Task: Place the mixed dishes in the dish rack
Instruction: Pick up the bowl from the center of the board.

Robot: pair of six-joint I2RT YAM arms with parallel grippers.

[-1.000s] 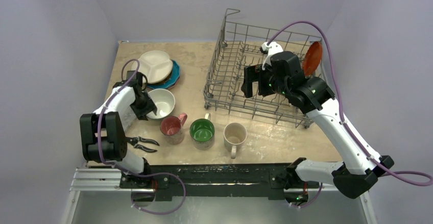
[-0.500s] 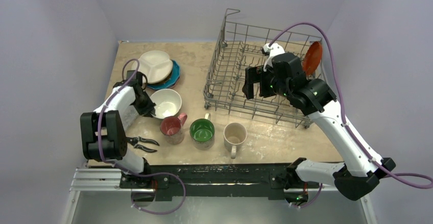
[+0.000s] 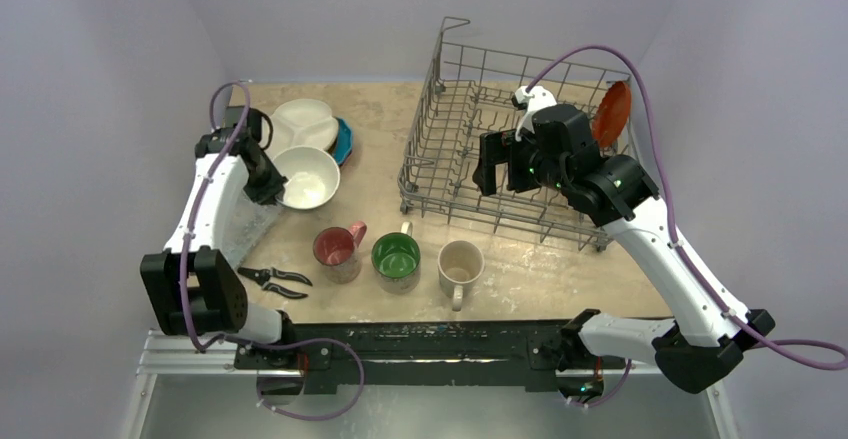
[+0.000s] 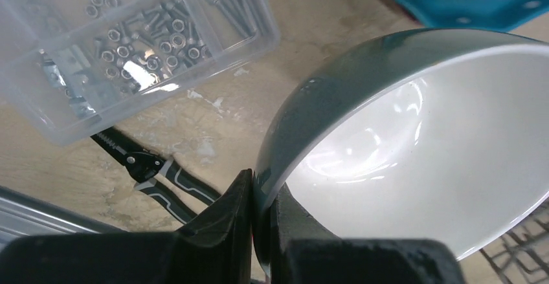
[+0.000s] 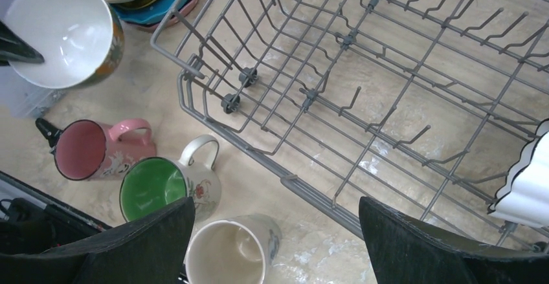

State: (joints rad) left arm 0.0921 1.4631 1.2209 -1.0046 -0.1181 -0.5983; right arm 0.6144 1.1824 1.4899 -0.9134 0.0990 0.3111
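Two grippers: I am working both, one loaded, one waiting.
Left gripper [image 4: 262,222]: pinching the rim of the white bowl [image 3: 304,177], one finger inside, one outside.
Bowl position: hanging tilted above the table, just beside the stacked plates [image 3: 318,131], well apart from the dish rack [image 3: 470,174].
Right gripper [image 5: 278,245]: hovering over the rack's near side with jaws spread wide, gripping nothing.
Step in hand: I am judging this the carry of the bowl toward the rack.
Already racked: orange plate [image 3: 611,114] standing at the far right wall.
Still waiting: red mug [image 3: 336,247], green mug [image 3: 396,257], cream mug [image 3: 460,265].
Next move: calling for a rightward swing, clearing the rack's tall side, then lowering the bowl between tines.
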